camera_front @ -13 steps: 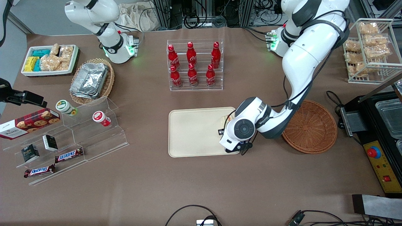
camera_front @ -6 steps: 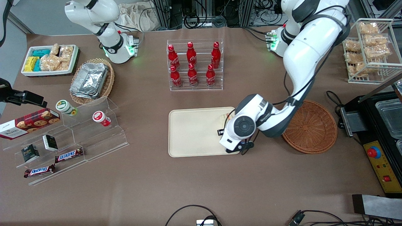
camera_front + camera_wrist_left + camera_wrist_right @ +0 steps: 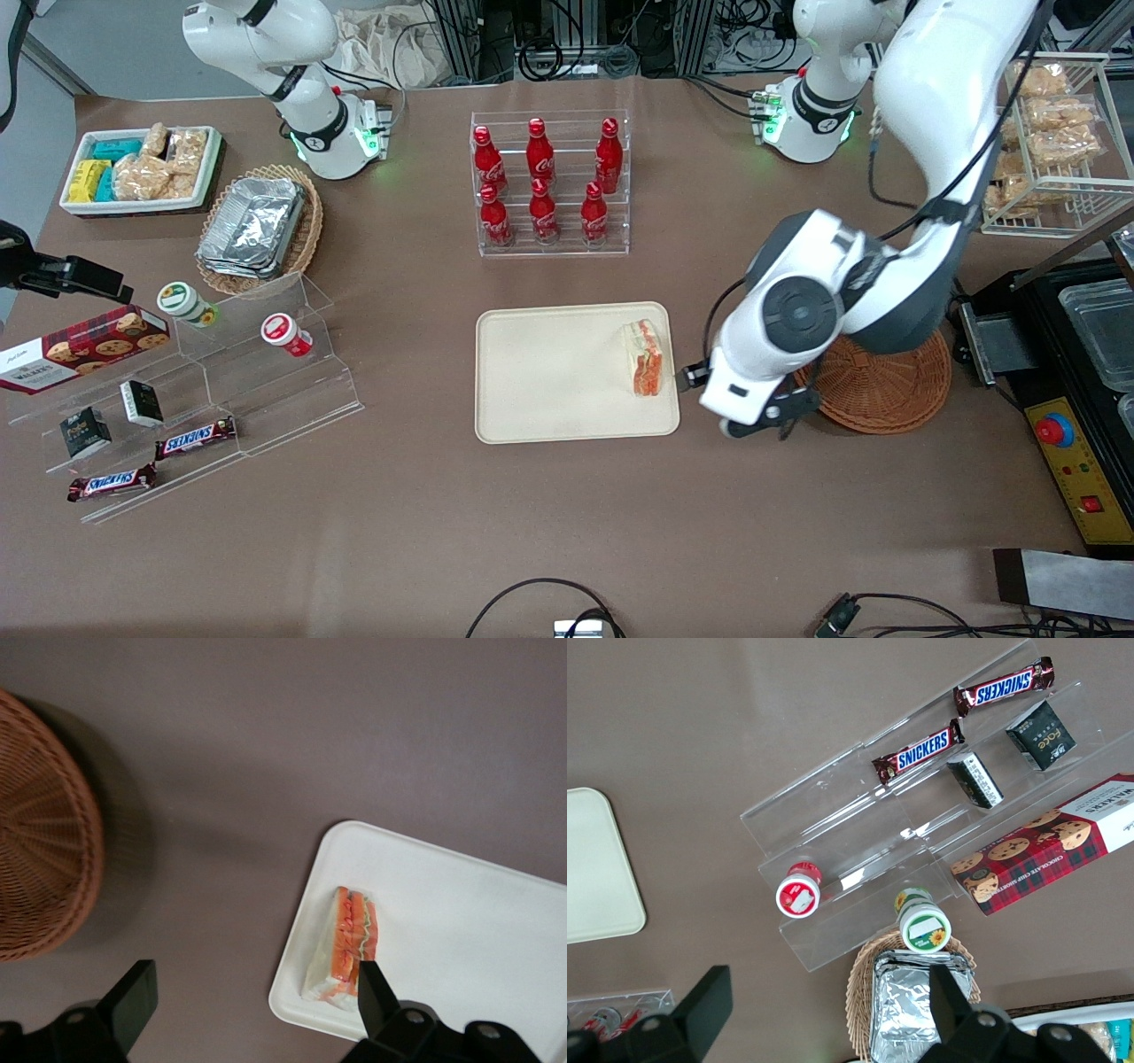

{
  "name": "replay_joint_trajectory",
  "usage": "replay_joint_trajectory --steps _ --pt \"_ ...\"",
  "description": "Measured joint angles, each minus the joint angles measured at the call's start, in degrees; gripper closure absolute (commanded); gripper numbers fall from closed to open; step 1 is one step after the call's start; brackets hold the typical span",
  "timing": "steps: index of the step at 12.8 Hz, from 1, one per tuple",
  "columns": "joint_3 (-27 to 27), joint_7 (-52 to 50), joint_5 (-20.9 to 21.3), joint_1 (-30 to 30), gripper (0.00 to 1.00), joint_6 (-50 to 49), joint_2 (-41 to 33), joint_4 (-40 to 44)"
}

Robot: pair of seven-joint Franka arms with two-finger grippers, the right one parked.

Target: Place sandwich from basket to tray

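Cream tray (image 3: 549, 381) holds the sandwich (image 3: 645, 357) at its edge nearest the gripper (image 3: 252, 997), which hovers above between tray and wicker basket (image 3: 895, 390), fingers spread, empty.

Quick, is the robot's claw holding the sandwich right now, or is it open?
Gripper: open and holding nothing, up above the table between the basket and the tray. The sandwich lies on the tray.

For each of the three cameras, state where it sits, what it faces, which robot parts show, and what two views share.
Front view: high above the table, looking down; both arms, tray, sandwich, basket.
Left wrist view: on the working arm, facing down; open claw above bare table between basket and tray, sandwich.
Right wrist view: on the parked arm, facing down at the snack display; its fingers show.
Front and left wrist share sandwich, tray, basket.
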Motion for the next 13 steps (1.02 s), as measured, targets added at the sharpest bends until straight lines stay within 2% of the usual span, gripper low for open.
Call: replay_joint_trajectory --steps 7,10,13 --pt "0.1 7.7 -5.3 6.9 0.00 4.9 -18.8 -21.3" --pt "0.3 14.2 -8.5 10.8 0.00 4.5 -22.1 -23.2" --pt "0.6 24.8 -11.8 18.1 0.00 0.8 -25.7 -23.2"
